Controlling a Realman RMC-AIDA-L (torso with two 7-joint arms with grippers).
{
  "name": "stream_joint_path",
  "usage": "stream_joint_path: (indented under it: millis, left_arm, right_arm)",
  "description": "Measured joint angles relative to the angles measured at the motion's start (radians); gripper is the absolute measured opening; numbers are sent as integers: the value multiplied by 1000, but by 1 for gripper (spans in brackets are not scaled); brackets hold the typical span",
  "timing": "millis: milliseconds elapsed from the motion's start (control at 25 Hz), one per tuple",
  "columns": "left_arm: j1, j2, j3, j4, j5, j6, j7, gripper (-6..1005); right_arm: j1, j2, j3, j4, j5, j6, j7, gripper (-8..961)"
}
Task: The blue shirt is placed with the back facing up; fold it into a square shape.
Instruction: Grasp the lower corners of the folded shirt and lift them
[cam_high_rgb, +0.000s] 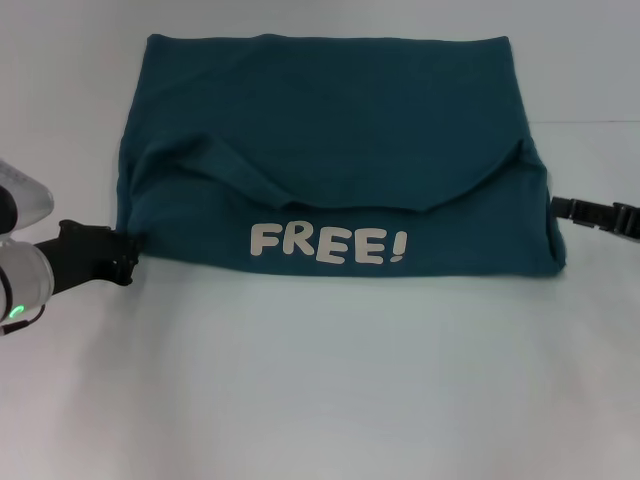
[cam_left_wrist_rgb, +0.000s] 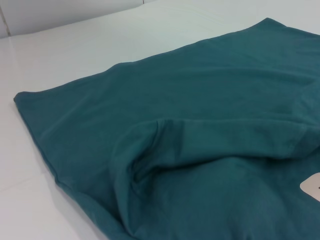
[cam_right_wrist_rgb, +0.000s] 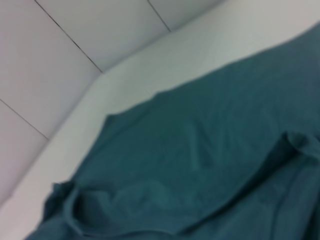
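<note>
The blue shirt lies on the white table, folded into a wide rectangle. A folded-over flap with a curved edge covers its upper part. White "FREE!" lettering shows on the strip nearest me. My left gripper is low at the shirt's near left corner, at the cloth's edge. My right gripper is low at the shirt's right edge. The left wrist view shows the cloth with a raised fold close up. The right wrist view shows the cloth with a ridge.
The white table stretches in front of the shirt toward me. A white wall with tile seams stands behind the table's far edge.
</note>
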Motion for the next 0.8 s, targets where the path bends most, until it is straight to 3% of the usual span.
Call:
stream_joint_path:
  millis: [440,800]
  left_arm:
    - [3,0,1,0,0,3,0,43]
    - [-3,0,2,-2,0,3,0,42]
  right_arm:
    - [34,27,-169,14,-19,188,62,650]
    - [52,35,-209,17,-20,207,92,626]
